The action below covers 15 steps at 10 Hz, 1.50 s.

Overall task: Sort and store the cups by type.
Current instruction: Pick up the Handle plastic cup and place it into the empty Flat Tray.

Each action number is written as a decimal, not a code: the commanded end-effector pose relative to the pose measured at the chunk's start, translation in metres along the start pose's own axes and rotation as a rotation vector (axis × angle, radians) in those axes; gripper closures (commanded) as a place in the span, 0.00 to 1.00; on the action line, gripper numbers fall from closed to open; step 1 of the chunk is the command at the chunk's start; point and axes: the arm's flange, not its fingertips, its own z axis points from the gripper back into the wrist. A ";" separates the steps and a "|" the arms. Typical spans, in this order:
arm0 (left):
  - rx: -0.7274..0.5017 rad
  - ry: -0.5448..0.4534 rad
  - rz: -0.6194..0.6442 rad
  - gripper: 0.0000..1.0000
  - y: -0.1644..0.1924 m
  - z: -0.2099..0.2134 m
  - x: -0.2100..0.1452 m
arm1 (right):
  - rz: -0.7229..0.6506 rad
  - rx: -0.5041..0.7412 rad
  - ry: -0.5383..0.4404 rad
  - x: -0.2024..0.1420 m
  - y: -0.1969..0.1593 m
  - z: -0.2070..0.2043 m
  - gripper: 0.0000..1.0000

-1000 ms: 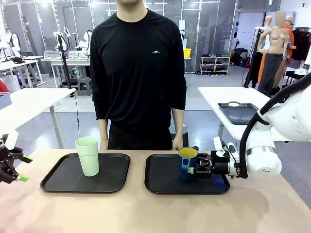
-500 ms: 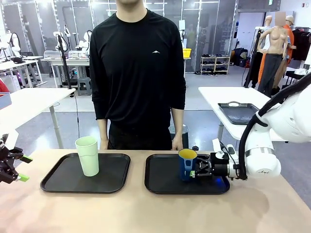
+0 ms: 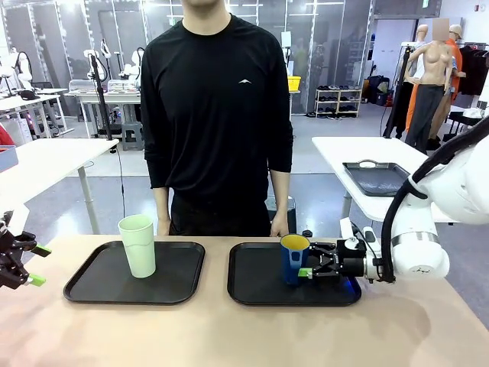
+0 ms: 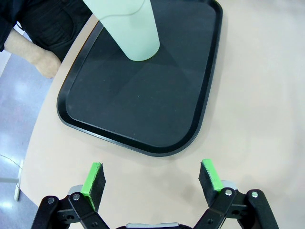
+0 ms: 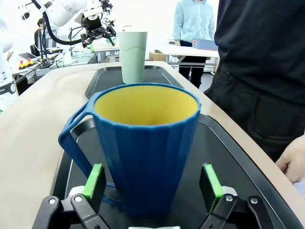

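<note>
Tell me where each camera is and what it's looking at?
Front view: sits between the arms, faces the person across the table; right gripper open beside the blue mug, left gripper at the edge.
Left wrist view: looks down past its open fingers at the left tray and the green cup.
Right wrist view: looks along its fingers at the mug, which stands between them.
Shared: both wrist views show the green cup.

Right gripper [image 3: 307, 265] reaches in from 3 o'clock, level, fingers spread wide; left gripper [image 3: 34, 264] at 9 o'clock, fingers apart.
</note>
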 end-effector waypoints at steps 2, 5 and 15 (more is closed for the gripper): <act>0.003 -0.024 -0.003 0.00 0.001 0.001 0.001 | -0.025 -0.031 0.019 0.008 0.006 0.020 0.00; 0.003 -0.024 -0.003 0.00 0.001 0.001 0.001 | -0.056 -0.058 0.023 0.007 0.007 0.048 0.00; 0.003 -0.024 -0.003 0.00 0.001 0.001 0.001 | -0.034 -0.099 0.053 0.011 0.009 0.072 0.00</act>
